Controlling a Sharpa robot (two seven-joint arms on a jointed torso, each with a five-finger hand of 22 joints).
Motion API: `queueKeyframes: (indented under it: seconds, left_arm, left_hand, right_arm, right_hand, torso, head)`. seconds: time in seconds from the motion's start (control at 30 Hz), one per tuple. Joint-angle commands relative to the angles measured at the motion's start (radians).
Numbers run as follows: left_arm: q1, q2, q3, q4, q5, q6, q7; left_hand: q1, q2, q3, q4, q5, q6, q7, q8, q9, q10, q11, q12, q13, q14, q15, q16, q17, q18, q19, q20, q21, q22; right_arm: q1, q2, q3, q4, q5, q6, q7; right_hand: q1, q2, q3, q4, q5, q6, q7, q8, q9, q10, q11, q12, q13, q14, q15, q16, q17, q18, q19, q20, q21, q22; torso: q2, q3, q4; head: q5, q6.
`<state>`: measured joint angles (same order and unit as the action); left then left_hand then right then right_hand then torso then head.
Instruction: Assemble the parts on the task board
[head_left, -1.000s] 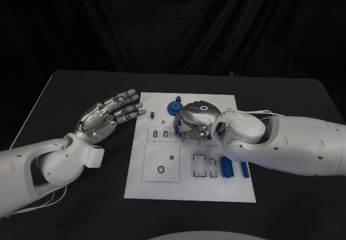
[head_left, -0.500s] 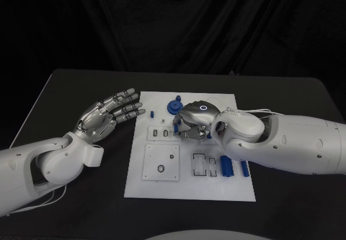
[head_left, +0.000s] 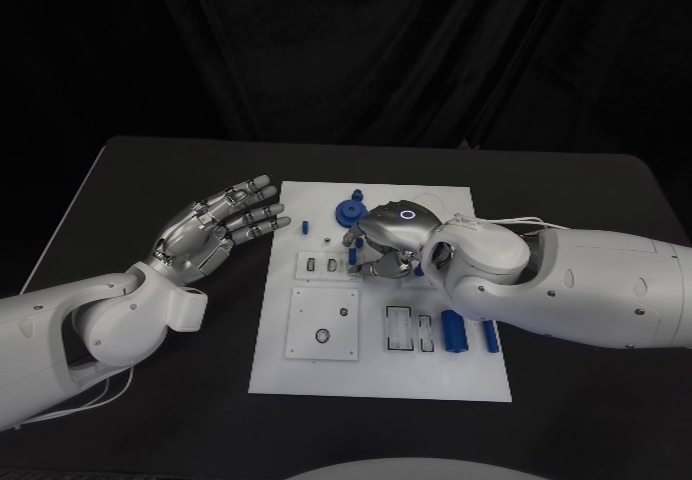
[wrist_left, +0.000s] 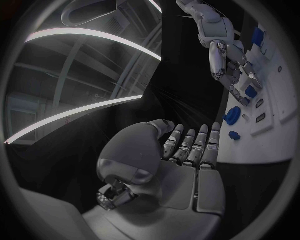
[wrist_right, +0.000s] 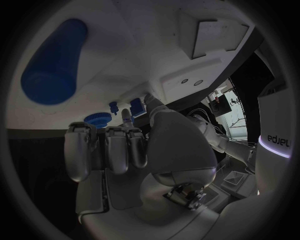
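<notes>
near the front edge of the task board (head_left: 378, 375) sit the bare recessed plates, and just beside them two long blue bars (head_left: 454, 331) lie flat, untouched. moving up the board, the right hand (head_left: 381, 243) hangs low over the middle, fingers curled in toward the palm; whether they pinch a small part i cannot tell, though the head camera shows the thumb and index tips beside a small blue one, and its own wrist camera shows them bunched close above the board with small blue pegs (wrist_right: 116, 107) and a blue gear (wrist_right: 97, 119) just past them. that gear (head_left: 348, 213) stands near the far edge, right beside the hand. off to the side, over the dark tabletop (head_left: 144, 180), the left hand (head_left: 216, 226) hovers palm up, fingers spread and holding nothing. for the step in hand, i'd judge a slow, straight descent best, keeping the curled fingers clear of the gear and pegs so nothing gets knocked, and the left hand could come in to steady the board if it slides.
</notes>
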<state>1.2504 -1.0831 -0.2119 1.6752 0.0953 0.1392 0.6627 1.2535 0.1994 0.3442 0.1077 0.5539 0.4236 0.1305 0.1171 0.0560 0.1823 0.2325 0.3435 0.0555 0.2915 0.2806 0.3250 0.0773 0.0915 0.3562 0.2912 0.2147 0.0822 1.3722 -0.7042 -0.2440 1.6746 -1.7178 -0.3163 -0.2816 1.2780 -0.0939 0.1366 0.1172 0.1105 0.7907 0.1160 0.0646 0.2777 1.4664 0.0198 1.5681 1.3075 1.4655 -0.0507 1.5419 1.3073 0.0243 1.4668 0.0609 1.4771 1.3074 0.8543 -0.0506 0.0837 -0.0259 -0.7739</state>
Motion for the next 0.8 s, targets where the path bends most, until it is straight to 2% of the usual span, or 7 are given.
queueKeyframes:
  seconds: [0.03,0.33,0.47,0.6,0.67,0.73,0.8]
  left_arm:
    - [-0.002,0.001,0.001,-0.002,-0.001,0.016,0.011]
    - [-0.002,-0.004,0.001,0.010,-0.080,-0.021,0.027]
    - [-0.003,-0.005,0.001,0.018,-0.122,-0.058,0.027]
    - [-0.002,-0.010,0.001,0.033,-0.155,-0.115,0.020]
    - [0.001,-0.010,0.001,0.037,-0.204,-0.155,0.015]
    - [0.005,-0.008,0.003,0.035,-0.255,-0.183,0.010]
    - [0.017,-0.001,0.004,0.026,-0.299,-0.204,0.005]
  left_hand:
    - [-0.011,-0.001,0.005,0.001,0.004,0.001,0.004,0.005,0.001,-0.003,0.007,0.005,0.001,0.000,0.005,0.004,0.000,-0.017,-0.006,0.000,-0.004,-0.002]
    - [-0.015,-0.007,0.015,-0.004,0.004,0.002,0.007,0.006,0.001,-0.005,0.014,0.006,0.001,0.005,0.007,0.016,0.000,-0.017,0.038,0.000,0.024,0.009]
    - [-0.013,-0.024,0.033,-0.028,0.003,0.019,0.012,0.012,0.003,0.008,0.032,0.024,0.002,0.025,0.008,0.046,0.001,-0.019,0.091,-0.003,0.060,0.025]
    - [-0.002,-0.042,0.080,-0.082,-0.006,0.040,0.027,0.016,0.004,0.147,0.060,0.195,0.042,0.121,-0.017,0.155,0.019,-0.007,0.168,-0.018,0.131,0.060]
    - [-0.008,-0.048,0.097,-0.107,-0.006,0.056,0.035,0.020,0.005,0.191,0.061,0.253,0.066,0.157,-0.026,0.215,0.034,-0.009,0.202,-0.033,0.192,0.094]
    - [-0.002,-0.048,0.102,-0.140,-0.007,0.078,0.042,0.025,0.007,0.262,0.050,0.322,0.101,0.224,-0.050,0.302,0.069,-0.013,0.251,-0.057,0.293,0.153]
    - [0.010,-0.062,0.088,-0.181,-0.022,0.123,0.050,0.033,0.009,0.348,0.001,0.423,0.165,0.312,-0.083,0.433,0.131,-0.006,0.275,-0.112,0.474,0.268]
  right_arm:
    - [-0.004,-0.005,-0.001,0.003,-0.008,-0.013,0.012]
    - [-0.005,-0.039,0.001,0.027,0.028,-0.199,0.102]
    - [-0.004,-0.061,0.002,0.033,0.069,-0.277,0.157]
    - [0.004,-0.084,0.003,0.026,0.196,-0.317,0.254]
    - [0.009,-0.099,0.003,0.009,0.315,-0.321,0.338]
    - [0.010,-0.111,0.002,-0.004,0.388,-0.325,0.399]
    - [0.011,-0.125,0.001,-0.016,0.442,-0.334,0.456]
  right_hand:
    - [0.001,-0.016,-0.005,0.008,-0.013,-0.011,-0.001,-0.001,-0.006,0.104,-0.002,0.003,0.263,0.091,0.001,-0.006,0.196,0.010,0.043,-0.001,-0.003,0.186]
    - [-0.005,-0.048,-0.020,0.068,-0.053,-0.055,-0.006,-0.001,-0.036,0.104,-0.007,0.003,0.263,0.090,-0.003,-0.007,0.193,0.009,0.045,-0.005,-0.004,0.187]
    - [0.011,-0.071,-0.025,0.139,-0.050,-0.079,-0.007,0.003,-0.057,0.104,-0.007,0.003,0.263,0.090,-0.004,-0.008,0.191,0.009,0.045,-0.007,-0.005,0.188]
    - [0.018,-0.056,-0.017,0.158,-0.043,-0.071,-0.004,0.008,-0.061,0.104,-0.007,0.003,0.263,0.088,-0.003,-0.014,0.180,0.010,0.044,-0.006,-0.007,0.187]
    - [0.057,-0.024,0.005,0.142,0.021,-0.063,0.003,0.012,-0.068,0.104,-0.001,0.003,0.263,0.089,0.001,-0.009,0.190,0.008,0.045,-0.003,-0.004,0.191]
    - [0.071,-0.006,0.010,0.127,0.046,-0.039,0.011,0.024,-0.068,0.104,0.007,0.003,0.263,0.089,0.007,-0.011,0.187,0.009,0.043,0.002,-0.008,0.190]
    - [0.076,0.001,0.012,0.121,0.056,-0.026,0.014,0.031,-0.069,0.104,0.011,0.003,0.263,0.087,0.011,-0.014,0.181,0.010,0.040,0.005,-0.011,0.188]
  torso:
    - [0.000,0.0002,0.0006]
    - [0.000,0.0005,-0.0002]
    - [0.000,0.0006,-0.0002]
    - [0.000,0.0007,-0.0003]
    - [0.000,0.0013,0.0005]
    - [-0.001,0.0031,-0.0002]
    - [-0.003,0.0036,-0.0022]
  head:
    - [-0.001,-0.001]
    - [0.010,0.007]
    - [0.014,0.022]
    - [0.019,0.030]
    - [0.021,0.042]
    - [0.024,0.055]
    - [0.027,0.062]
